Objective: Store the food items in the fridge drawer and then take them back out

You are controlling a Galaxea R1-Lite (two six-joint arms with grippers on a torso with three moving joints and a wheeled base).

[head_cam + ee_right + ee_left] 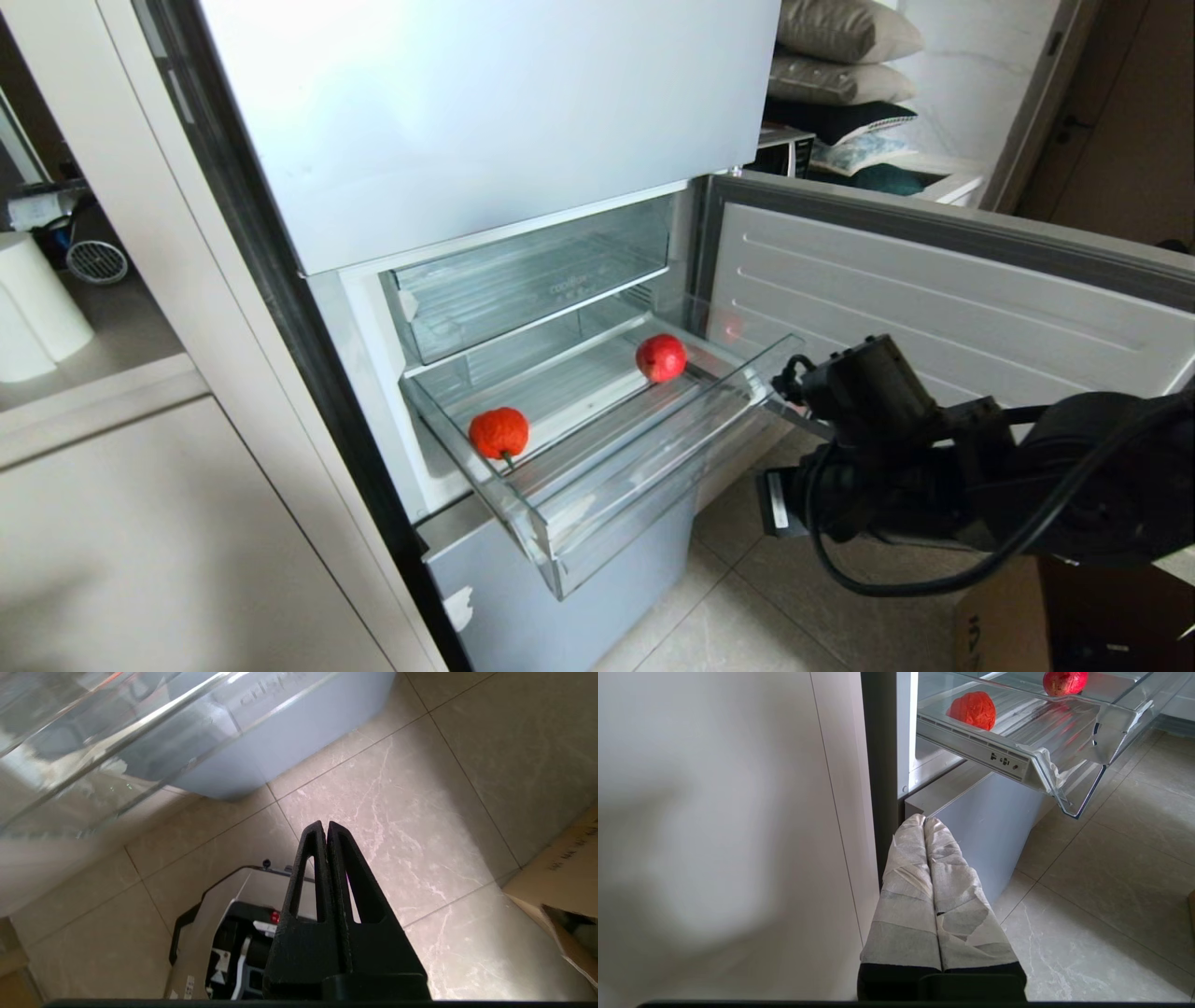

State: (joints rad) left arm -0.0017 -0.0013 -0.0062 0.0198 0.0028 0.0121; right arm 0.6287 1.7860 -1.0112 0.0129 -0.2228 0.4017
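Observation:
The clear fridge drawer [635,485] stands pulled out of the fridge. Two red food items lie in it: a wrinkled orange-red one [499,433] near the front left corner and a rounder red one [661,357] toward the back right. Both also appear in the left wrist view, the wrinkled one [972,710] and the round one [1064,681]. My right gripper [326,825] is shut and empty, pointing down at the floor tiles just beside and below the drawer's clear wall [117,742]. My left gripper [924,820], with taped fingers, is shut and empty, low by the fridge's left edge.
The fridge door [934,289] hangs open on the right, behind my right arm [934,448]. A shallower clear bin [532,280] sits above the drawer. A grey lower compartment front [579,597] is below. A cardboard box [560,868] stands on the floor at right, and my base [224,933] is beneath.

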